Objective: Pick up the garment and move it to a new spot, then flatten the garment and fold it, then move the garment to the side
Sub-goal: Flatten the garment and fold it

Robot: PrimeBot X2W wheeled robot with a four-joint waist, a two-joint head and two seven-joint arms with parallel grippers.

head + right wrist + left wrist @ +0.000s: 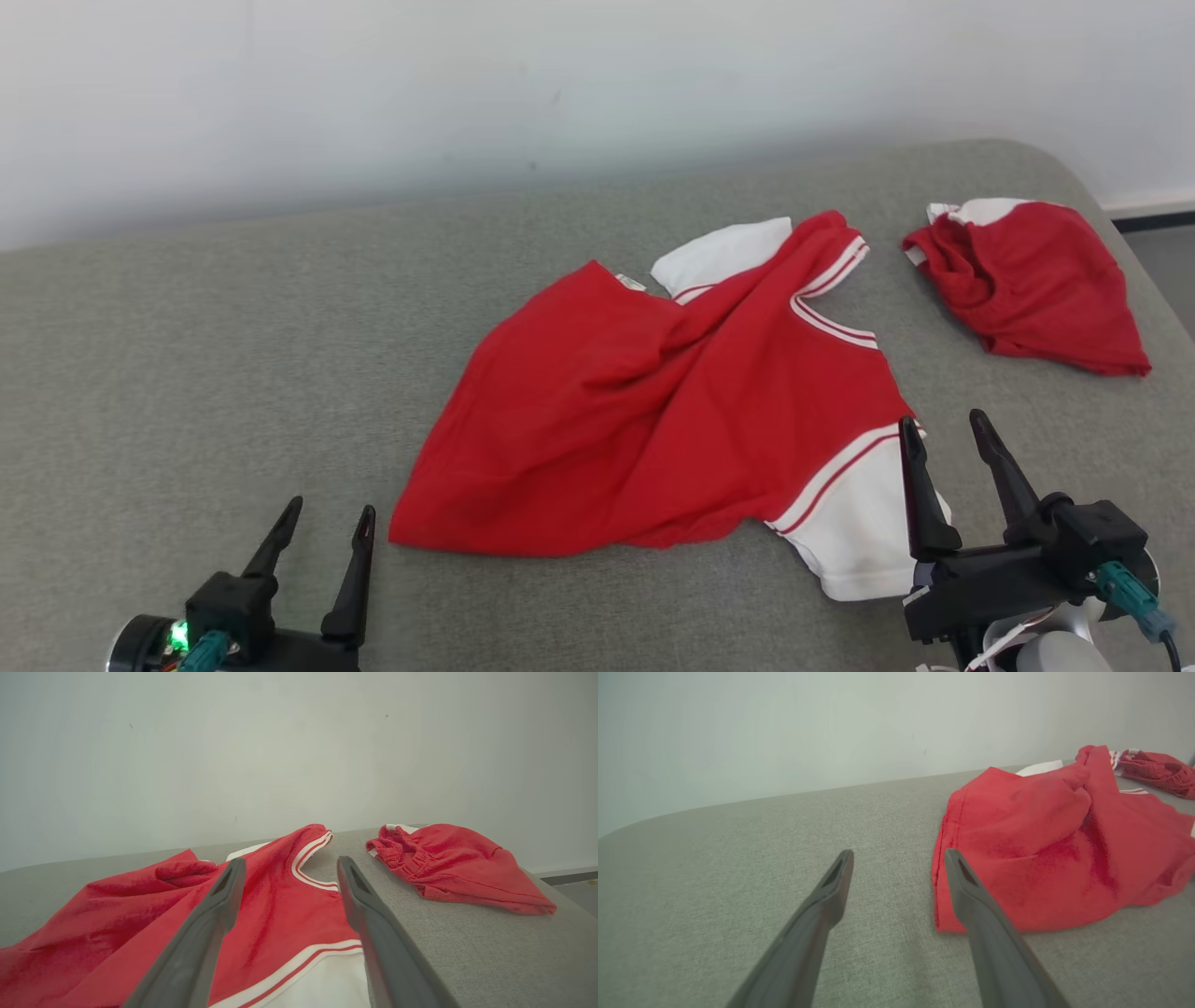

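The garment (pixel 672 411) is a red T-shirt with white sleeves and striped trim, lying crumpled on the grey cushioned surface (pixel 187 373). It also appears in the left wrist view (pixel 1045 858) and the right wrist view (pixel 271 905). My left gripper (pixel 327 523) is open, low at the front left, just left of the shirt's hem corner, with nothing between its fingers (pixel 831 891). My right gripper (pixel 943 434) is open above the shirt's near white sleeve, fingers (pixel 359 896) apart and holding nothing.
A second red piece of clothing (pixel 1036 280) with an elastic band lies bunched at the back right (pixel 448 863). A pale wall (pixel 467 93) stands behind the surface. The surface's rounded right edge (pixel 1148 280) drops to the floor.
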